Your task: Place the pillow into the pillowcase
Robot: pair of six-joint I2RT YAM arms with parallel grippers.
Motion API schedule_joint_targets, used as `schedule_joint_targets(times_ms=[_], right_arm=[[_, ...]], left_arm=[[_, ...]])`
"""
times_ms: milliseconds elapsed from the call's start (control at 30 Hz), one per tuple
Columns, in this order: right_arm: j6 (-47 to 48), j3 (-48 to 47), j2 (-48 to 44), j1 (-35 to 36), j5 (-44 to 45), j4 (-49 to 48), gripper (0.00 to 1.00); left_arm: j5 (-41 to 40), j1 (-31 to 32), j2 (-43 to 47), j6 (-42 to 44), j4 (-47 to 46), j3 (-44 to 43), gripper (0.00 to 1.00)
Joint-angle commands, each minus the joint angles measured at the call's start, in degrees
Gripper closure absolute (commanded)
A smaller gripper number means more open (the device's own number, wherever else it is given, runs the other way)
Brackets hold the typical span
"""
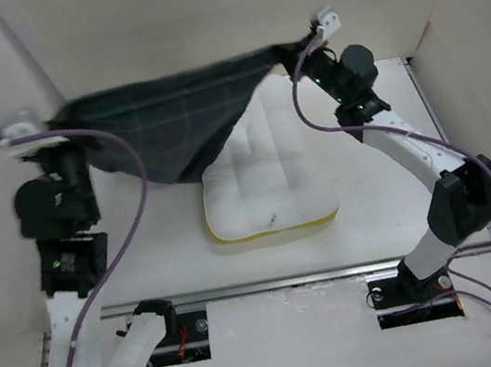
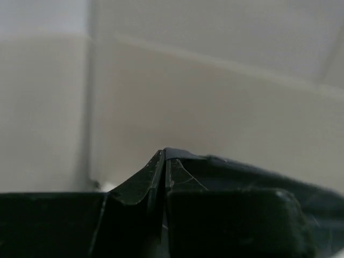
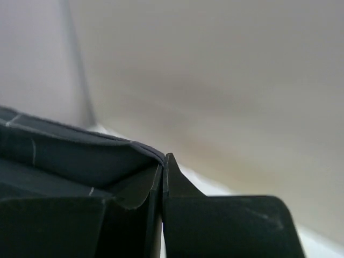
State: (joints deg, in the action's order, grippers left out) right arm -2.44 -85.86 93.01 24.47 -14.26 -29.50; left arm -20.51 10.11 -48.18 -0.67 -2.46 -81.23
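Note:
The dark grey checked pillowcase (image 1: 178, 119) hangs stretched in the air between both grippers, and its lower fold droops in the air over the pillow's far left corner. The white puffy pillow (image 1: 268, 180) lies on the table below it, its yellow band along the near edge. My left gripper (image 1: 60, 118) is shut on the pillowcase's left corner. My right gripper (image 1: 302, 42) is shut on its right corner. In the left wrist view the gripper (image 2: 164, 156) pinches dark cloth (image 2: 258, 172) that trails off to the right. In the right wrist view the gripper (image 3: 163, 161) pinches the cloth (image 3: 64, 150) coming in from the left.
White enclosure walls (image 1: 198, 12) stand at the back and on both sides, close behind both grippers. A metal rail (image 1: 290, 281) runs along the table's near edge in front of the arm bases. Purple cables (image 1: 137, 211) loop off each arm.

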Motion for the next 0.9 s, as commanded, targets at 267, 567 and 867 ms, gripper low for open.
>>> schedule_joint_targets(times_ms=[267,567,867], right_arm=[[-2.22,21.70,-11.71,-10.58,22.85,16.72,0.98],[-5.56,19.51,-15.14,-12.43,22.09,24.92,0.87],[-15.13,8.52,-8.73,-14.19,31.05,48.99,0.00]], left_arm=[[51.10,16.24,5.02,-14.27,-3.08,36.22,0.93],[34.85,32.50,-3.47,-10.86,4.63,29.68,0.00],[22.45,37.08,-38.80,-3.38,17.74,2.76,0.00]])
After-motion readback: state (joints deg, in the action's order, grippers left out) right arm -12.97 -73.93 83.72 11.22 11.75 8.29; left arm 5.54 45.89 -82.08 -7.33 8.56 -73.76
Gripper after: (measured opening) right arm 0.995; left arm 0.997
